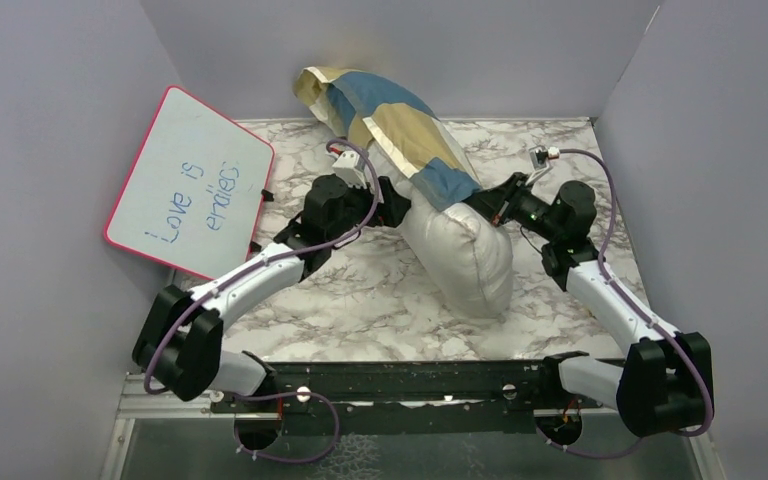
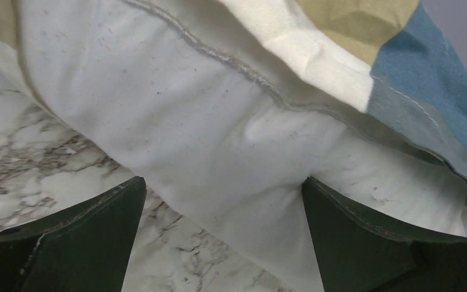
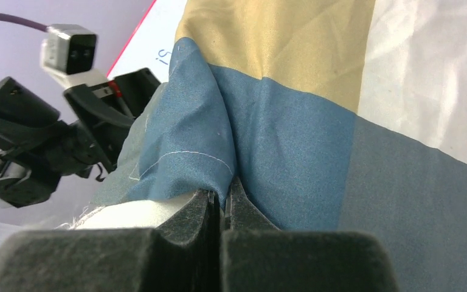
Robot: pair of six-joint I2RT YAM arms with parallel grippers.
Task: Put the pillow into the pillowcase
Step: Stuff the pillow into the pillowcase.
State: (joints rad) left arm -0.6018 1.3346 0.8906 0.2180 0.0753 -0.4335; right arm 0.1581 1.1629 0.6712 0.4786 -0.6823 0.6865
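Observation:
The white pillow (image 1: 472, 262) leans in the middle of the table, its lower end bare. Its upper part sits inside the blue, tan and cream checked pillowcase (image 1: 392, 118). My left gripper (image 1: 398, 206) is at the pillow's left side. In the left wrist view it (image 2: 224, 182) stands wide open, with the pillow (image 2: 207, 121) bulging between the fingers (image 2: 97, 231) and the pillowcase hem (image 2: 413, 67) just above. My right gripper (image 1: 476, 206) is at the case's right edge. Its jaws (image 3: 225, 191) are shut on a fold of the blue pillowcase hem (image 3: 188, 158), with a white strip of pillow (image 3: 140, 213) below.
A pink-rimmed whiteboard (image 1: 190, 180) with blue writing leans against the left wall, close to my left arm. Grey walls enclose the marble table (image 1: 360, 310) on three sides. A black rail (image 1: 390, 385) runs along the near edge between the arm bases.

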